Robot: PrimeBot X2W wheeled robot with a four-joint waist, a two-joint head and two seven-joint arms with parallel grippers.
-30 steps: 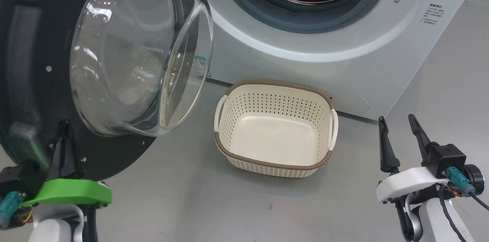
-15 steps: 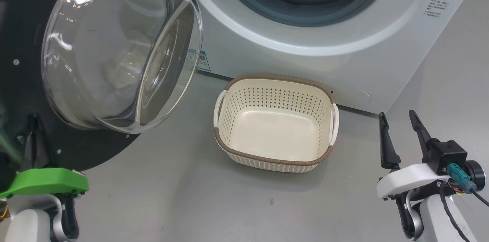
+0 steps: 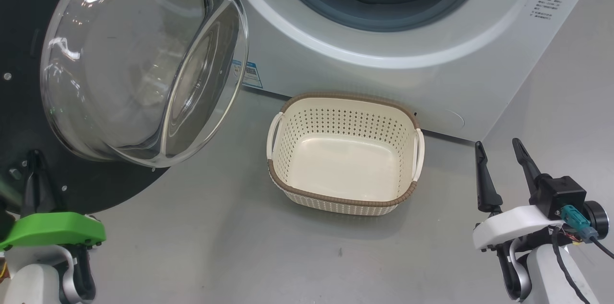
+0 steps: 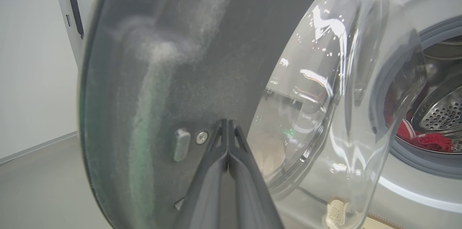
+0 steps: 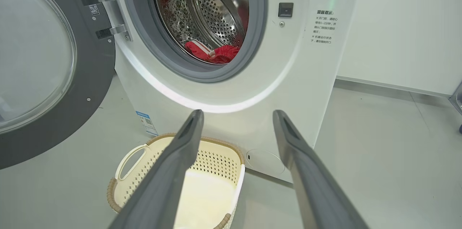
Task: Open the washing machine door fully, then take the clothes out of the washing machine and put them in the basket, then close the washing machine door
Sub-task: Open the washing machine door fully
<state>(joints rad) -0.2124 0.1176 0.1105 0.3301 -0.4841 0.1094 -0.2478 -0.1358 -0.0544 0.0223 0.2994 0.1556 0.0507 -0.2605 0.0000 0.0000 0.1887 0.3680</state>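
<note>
The door (image 3: 134, 64) stood swung wide open on its hinges at the left of the washer (image 3: 374, 69), inner face showing: a black rim around a clear glass bowl that bulged outward. The washer, a white front-loader, showed its grey rubber ring (image 3: 383, 21), perforated steel drum (image 5: 216, 16) and a small blue label (image 3: 250, 75) low on its front. The clothes (image 5: 213, 52), red with white stripes, lay bunched at the drum's bottom. The basket (image 3: 336, 201), cream with perforated sides and a brown rim, sat upright and empty on the floor just before the washer.
</note>
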